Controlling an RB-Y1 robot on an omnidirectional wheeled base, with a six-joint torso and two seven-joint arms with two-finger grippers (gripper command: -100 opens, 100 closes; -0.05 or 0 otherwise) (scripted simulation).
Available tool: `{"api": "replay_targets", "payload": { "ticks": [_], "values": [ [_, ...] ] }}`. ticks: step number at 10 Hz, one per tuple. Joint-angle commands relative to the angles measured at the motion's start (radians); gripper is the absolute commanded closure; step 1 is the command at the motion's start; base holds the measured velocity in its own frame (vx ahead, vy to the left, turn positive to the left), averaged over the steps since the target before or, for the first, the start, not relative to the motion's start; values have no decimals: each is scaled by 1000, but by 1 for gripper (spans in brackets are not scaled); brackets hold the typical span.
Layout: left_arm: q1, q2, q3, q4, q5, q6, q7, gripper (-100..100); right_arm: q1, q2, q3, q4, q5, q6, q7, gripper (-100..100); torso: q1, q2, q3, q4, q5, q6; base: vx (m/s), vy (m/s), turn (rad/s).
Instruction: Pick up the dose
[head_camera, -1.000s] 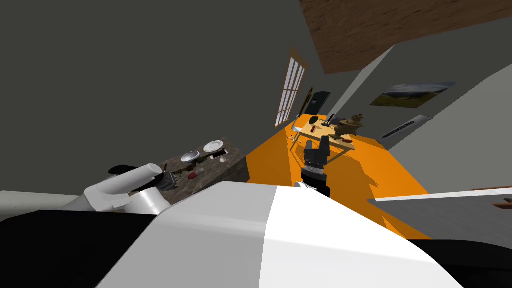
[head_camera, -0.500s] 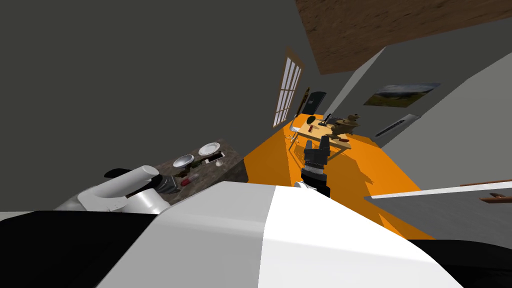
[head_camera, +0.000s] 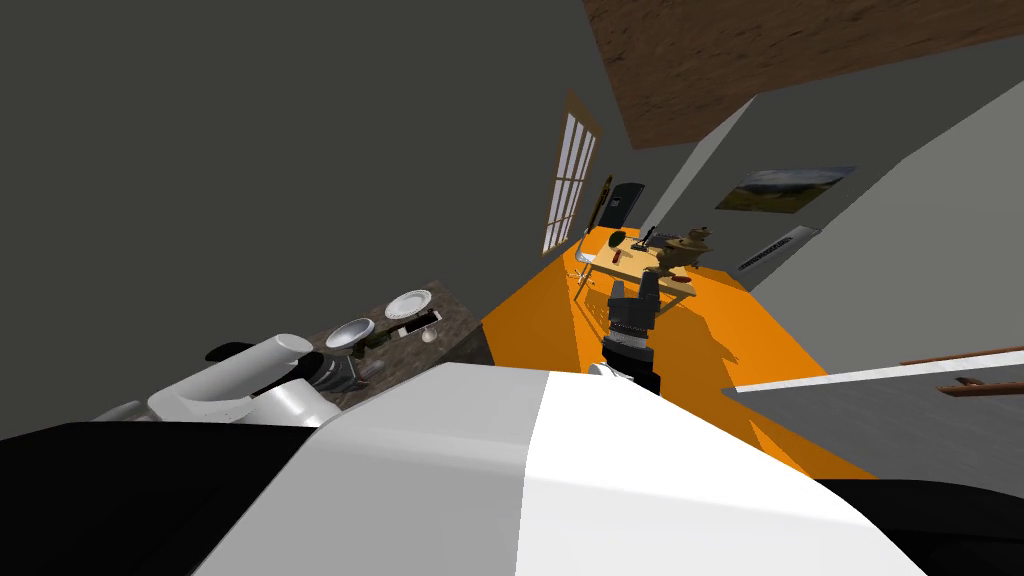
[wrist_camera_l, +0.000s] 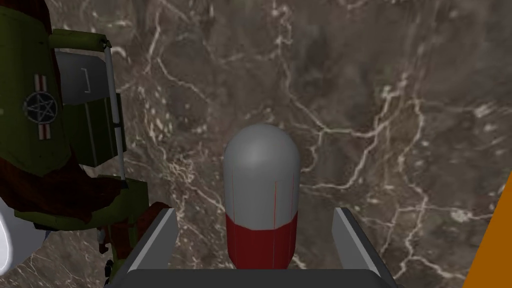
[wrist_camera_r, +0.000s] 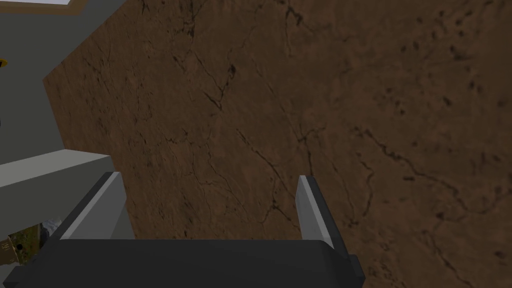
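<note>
The dose is a capsule (wrist_camera_l: 260, 170) with a grey rounded end and a red end, lying on a dark marble counter (wrist_camera_l: 375, 100). My left gripper (wrist_camera_l: 253, 210) is open around it, one finger on each side of the red end with a gap on both sides. In the head view the left gripper (head_camera: 340, 372) hangs low over the near part of that counter (head_camera: 455, 325), at the lower left. My right gripper (head_camera: 636, 292) is raised in front of my chest, and its fingers (wrist_camera_r: 306, 200) stand open with nothing between them.
A green and dark red object with a star emblem (wrist_camera_l: 60, 130) lies on the counter close beside one left finger. A bowl (head_camera: 349, 334) and a plate (head_camera: 408, 303) sit further along. An orange floor (head_camera: 620, 350) runs to a distant table (head_camera: 630, 262).
The whole head view has shifted, so I have moved. My left arm has sunk lower over the counter, and its gripper now covers the red capsule that showed beside it before.
</note>
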Motion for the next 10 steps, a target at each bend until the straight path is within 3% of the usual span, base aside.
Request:
{"api": "replay_targets", "payload": {
  "ticks": [1,2,5,6,7,10],
  "values": [
    [0,0,0,0,0,0,0,0,0,0,0,0,0,0,0,0,0,0,0,0,0,0,6,-1,1],
    [-2,-4,-13,22,-3,-28,3,-100,0,0,0,0,0,0,0,0,0,2,1,0,0,0,-1,5,18],
    [-5,-13,-40,68,-9,-84,10,-100,0,0,0,0,0,0,0,0,2,3,2,1,0,0,-9,12,14],
    [-4,-11,-34,56,-7,-68,9,-100,0,0,0,0,0,0,0,0,2,3,2,1,0,0,0,0,0],
    [-4,-11,-34,58,-7,-73,9,100,0,0,0,0,0,0,0,0,1,3,2,1,0,0,0,0,0],
    [-4,-11,-34,58,-7,-72,9,100,0,0,0,0,0,0,0,0,1,2,1,1,0,0,0,0,0]
  ]
}}
